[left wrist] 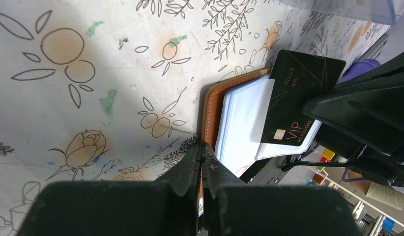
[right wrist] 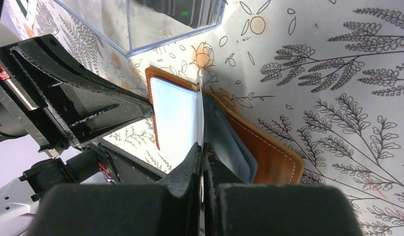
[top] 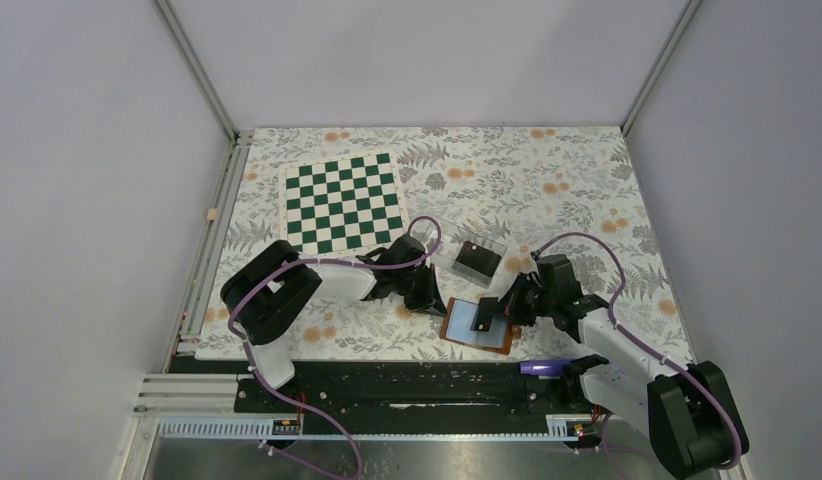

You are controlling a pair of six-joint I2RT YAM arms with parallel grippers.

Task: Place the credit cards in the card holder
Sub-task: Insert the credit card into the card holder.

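Across floral desk [top: 587,200]: chessboard [top: 343,203] at back left, clear box [top: 470,250] mid-desk. Just in front of box, card holder [left wrist: 212,113] lying open, pale sleeves [left wrist: 242,123] up. Black credit card [left wrist: 293,98] pinched in right tool [right wrist: 200,144], tilted over sleeves. Fully closed left tool [left wrist: 201,145], tips at holder's brown edge.

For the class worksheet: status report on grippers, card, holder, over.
Right gripper shut on credit card, card angled onto card holder sleeve. Left gripper shut at holder's brown edge. Clear box apart.
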